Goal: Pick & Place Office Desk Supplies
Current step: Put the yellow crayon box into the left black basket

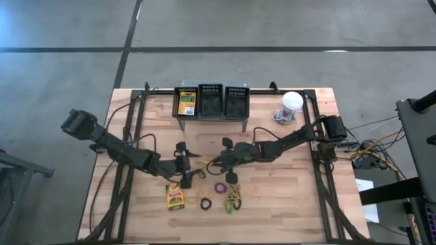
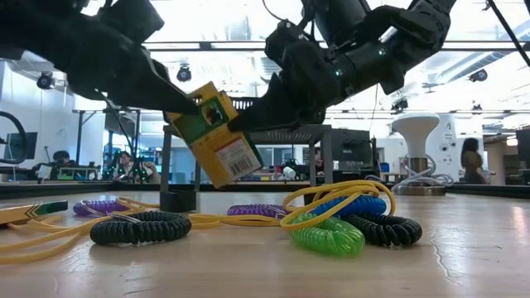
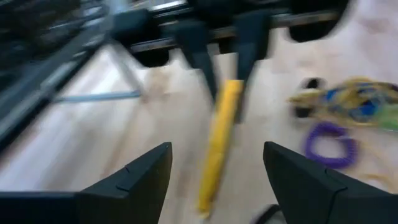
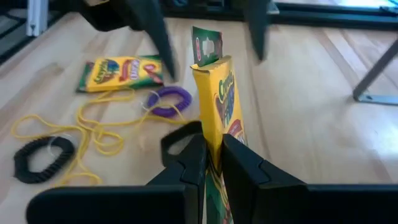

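Observation:
A yellow-and-green crayon box point(image 2: 217, 136) hangs tilted above the table's middle, its open green flap point(image 4: 207, 45) toward my left arm. My right gripper point(image 4: 213, 163) is shut on it and also shows in the high view point(image 1: 211, 162). My left gripper point(image 3: 216, 149) is open and faces it from the table's left. Its fingers stand on either side of the box's flap end without visibly touching it. A second crayon box point(image 1: 176, 197) lies flat near the table's front. A third point(image 1: 187, 103) stands in a black bin. My right gripper pinches the crayon box by its two broad faces point(image 4: 217, 140) between its two fingers, at the end away from the flap. The fingers come about level from the table's right and lie along the box. The box is lifted clear of the table, tilted, flap end higher.
A purple coil point(image 1: 220, 186), a black coil point(image 1: 206, 203) and a green, blue and yellow tangle point(image 1: 234, 201) lie near the front, with loose yellow bands point(image 4: 93, 134). Three black mesh bins point(image 1: 223, 102) stand at the far edge, with a white bulb point(image 1: 291, 102) at the far right.

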Robot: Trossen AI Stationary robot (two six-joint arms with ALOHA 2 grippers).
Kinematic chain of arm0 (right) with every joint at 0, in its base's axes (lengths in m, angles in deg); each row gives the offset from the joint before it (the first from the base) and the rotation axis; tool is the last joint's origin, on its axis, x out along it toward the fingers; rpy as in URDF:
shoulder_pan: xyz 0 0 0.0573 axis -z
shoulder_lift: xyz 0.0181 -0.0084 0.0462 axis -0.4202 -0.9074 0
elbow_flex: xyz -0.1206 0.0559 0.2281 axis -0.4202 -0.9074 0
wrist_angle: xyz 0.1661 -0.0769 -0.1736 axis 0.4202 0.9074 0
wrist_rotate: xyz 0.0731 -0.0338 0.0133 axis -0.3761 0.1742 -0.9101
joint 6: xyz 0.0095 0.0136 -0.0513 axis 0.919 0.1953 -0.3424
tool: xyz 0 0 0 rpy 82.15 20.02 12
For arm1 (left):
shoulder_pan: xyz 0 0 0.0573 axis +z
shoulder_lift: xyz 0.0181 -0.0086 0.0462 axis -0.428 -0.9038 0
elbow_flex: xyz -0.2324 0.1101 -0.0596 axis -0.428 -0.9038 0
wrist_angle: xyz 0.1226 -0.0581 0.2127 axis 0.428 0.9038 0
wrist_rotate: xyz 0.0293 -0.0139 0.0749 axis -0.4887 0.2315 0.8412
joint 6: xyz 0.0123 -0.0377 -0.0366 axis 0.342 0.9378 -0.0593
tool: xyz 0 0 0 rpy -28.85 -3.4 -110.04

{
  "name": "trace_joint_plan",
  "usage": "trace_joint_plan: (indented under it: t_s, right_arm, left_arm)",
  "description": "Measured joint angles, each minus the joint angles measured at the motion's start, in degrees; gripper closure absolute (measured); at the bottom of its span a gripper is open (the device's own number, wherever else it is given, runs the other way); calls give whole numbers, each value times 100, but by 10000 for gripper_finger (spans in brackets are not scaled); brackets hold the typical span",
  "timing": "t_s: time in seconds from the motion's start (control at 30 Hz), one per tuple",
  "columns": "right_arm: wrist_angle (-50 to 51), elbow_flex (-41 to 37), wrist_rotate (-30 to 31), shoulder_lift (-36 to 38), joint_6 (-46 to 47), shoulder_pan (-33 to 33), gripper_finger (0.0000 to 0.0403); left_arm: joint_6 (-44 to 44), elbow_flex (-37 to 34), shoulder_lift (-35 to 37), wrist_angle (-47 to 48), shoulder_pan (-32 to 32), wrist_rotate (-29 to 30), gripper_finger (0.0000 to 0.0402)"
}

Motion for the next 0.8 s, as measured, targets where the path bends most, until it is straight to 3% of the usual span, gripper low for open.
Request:
trace_joint_plan:
  t_s: [0.27, 0.67, 0.8]
  right_arm:
    - [-335, -33, -4, 0, -106, -29, 369]
    - [-319, -30, -97, 0, -332, -37, 361]
    - [-281, 4, -163, 11, -352, -17, 320]
  left_arm:
    - [-345, 24, -537, -564, 3, -178, 167]
    - [-465, 181, -532, -303, 11, -377, 372]
    - [-256, 544, -395, 594, 9, -425, 375]
